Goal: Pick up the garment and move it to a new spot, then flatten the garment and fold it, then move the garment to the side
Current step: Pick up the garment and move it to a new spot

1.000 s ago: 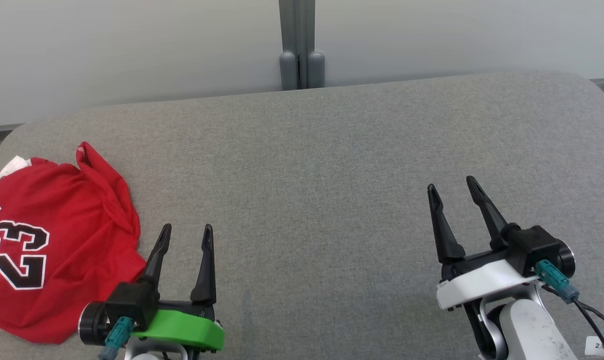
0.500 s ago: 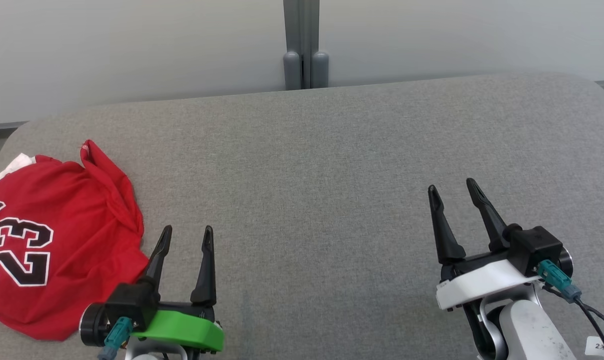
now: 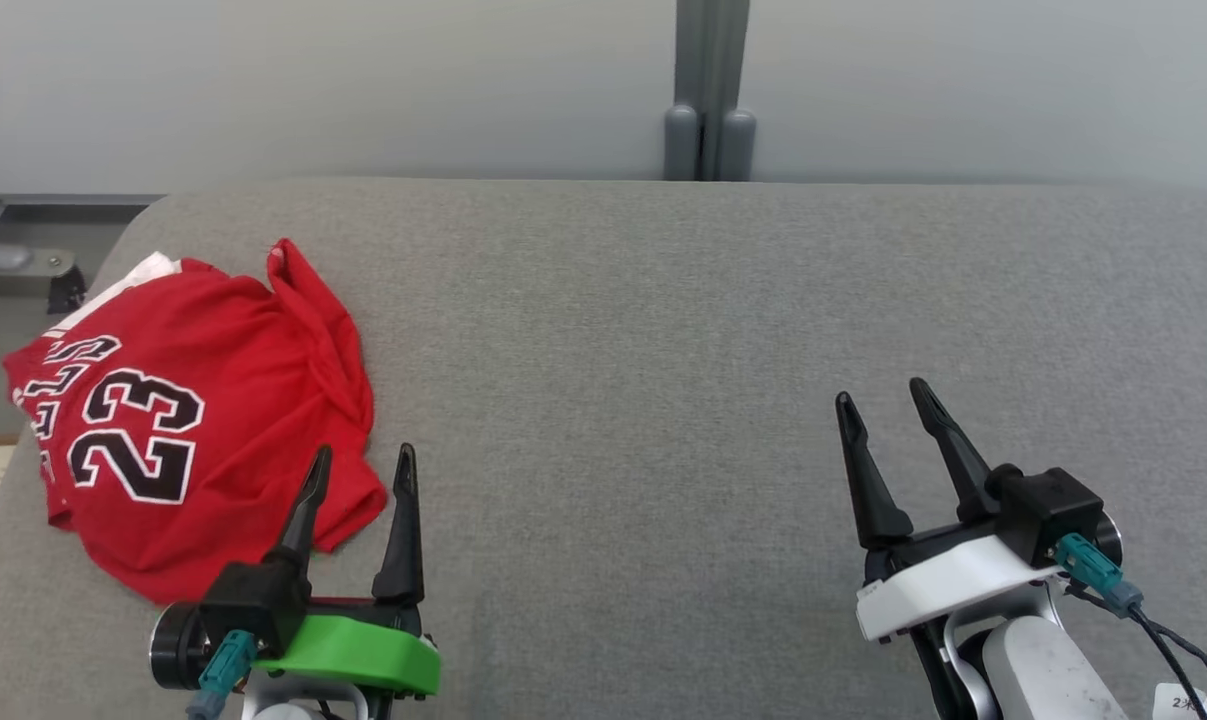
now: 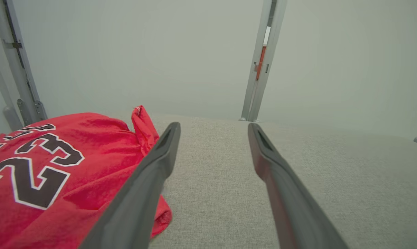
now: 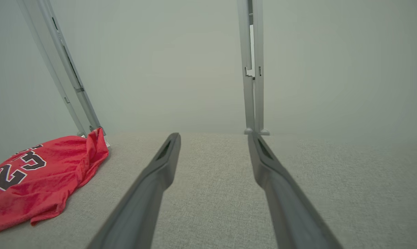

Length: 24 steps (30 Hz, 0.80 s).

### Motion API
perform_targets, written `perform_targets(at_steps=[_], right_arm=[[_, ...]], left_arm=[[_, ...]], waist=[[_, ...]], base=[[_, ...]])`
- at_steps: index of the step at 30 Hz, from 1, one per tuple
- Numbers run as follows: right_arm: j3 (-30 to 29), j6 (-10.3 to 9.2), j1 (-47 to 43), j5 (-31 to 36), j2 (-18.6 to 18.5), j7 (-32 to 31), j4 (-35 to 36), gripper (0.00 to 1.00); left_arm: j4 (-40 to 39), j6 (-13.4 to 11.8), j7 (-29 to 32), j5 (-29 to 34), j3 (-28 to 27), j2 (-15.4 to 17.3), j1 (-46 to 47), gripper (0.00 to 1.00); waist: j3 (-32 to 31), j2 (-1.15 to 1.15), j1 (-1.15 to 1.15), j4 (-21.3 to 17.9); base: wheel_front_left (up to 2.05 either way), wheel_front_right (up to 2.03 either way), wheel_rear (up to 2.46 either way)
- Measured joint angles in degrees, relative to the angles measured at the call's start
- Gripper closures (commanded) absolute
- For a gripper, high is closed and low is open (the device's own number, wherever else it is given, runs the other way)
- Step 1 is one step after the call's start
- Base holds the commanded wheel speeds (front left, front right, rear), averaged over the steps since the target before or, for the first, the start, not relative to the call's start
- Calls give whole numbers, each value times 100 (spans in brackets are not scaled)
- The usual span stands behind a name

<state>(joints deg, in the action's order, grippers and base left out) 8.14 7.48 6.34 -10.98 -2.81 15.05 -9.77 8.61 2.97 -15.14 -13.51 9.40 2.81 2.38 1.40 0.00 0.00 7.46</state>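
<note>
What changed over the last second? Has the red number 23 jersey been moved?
The robot's head camera swung toward its left, so everything slid right in the head view. The red 23 jersey lies crumpled as before on the grey padded table. The left gripper came round with the turn, and one finger now overlaps the jersey's near corner. Nothing was grabbed or let go. The left gripper and the right gripper stay open and empty.

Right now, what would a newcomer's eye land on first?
The crumpled red jersey marked 23, lying at the left end of the grey padded table. Next, the left gripper on its green mount, jaws open at the jersey's near right corner. The right gripper, on a white mount at lower right, has its jaws open over bare fabric.
</note>
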Motion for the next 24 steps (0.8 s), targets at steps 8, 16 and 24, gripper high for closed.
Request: perform_targets(at_steps=[8,16,24], right_arm=[[143,0,-19,-125,1,0,-52,0],[374,0,-24,-310,2,0,-98,0],[655,0,38,-392,7,1,-188,0]], left_arm=[[-32,-29,0,37,-167,-1,-69,0],[-32,-1,-1,97,-322,0,-210,0],[-145,-22,-1,56,-479,1,-259,0]], waist=[[-39,0,0,737],[-114,0,0,1505],[-141,0,0,2028]], base=[[0,0,0],[0,0,0],[0,0,0]])
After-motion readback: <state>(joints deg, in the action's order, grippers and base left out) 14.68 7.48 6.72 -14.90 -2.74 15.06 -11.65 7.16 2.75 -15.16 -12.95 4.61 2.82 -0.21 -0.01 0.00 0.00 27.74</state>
